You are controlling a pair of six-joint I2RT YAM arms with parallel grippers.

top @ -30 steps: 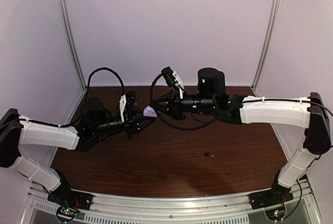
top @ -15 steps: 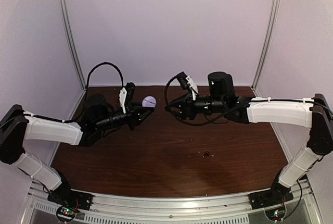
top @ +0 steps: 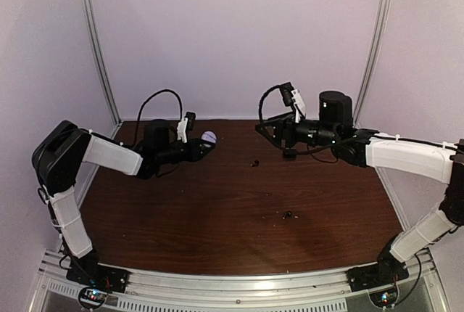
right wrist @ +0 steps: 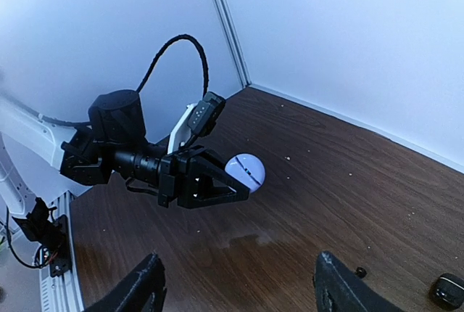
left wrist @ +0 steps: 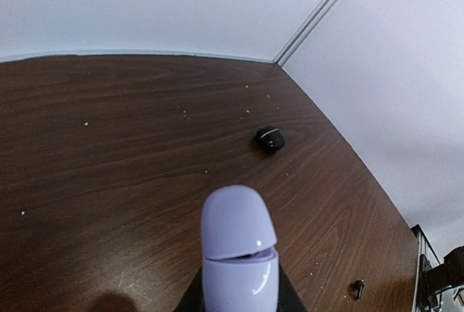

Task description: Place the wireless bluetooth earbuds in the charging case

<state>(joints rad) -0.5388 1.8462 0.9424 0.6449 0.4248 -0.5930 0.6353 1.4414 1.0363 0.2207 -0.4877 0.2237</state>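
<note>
My left gripper [top: 205, 146] is shut on the lilac charging case [top: 209, 138], holding it above the table's back left. In the left wrist view the charging case [left wrist: 238, 247] stands between the jaws with its lid down, leaving only a thin gap; its inside is hidden. My right gripper [top: 261, 129] hangs open and empty at the back centre, well apart from the case. Its fingers [right wrist: 141, 286] stand wide apart, facing the charging case [right wrist: 245, 170]. Two tiny black earbuds lie on the table right of centre, also showing as the earbud [left wrist: 356, 288] and the earbud [right wrist: 360, 272].
A small black rounded case [top: 254, 162] sits on the brown table [top: 217, 232] under the right gripper; it shows as the black case [left wrist: 270, 139] and the black case [right wrist: 449, 288]. Pale crumbs dot the wood. Lilac walls close the back and sides.
The two grippers have drawn apart: the left pulled back and down with the charging case, the right withdrew to the right and opened. The black case on the table has come into view.
</note>
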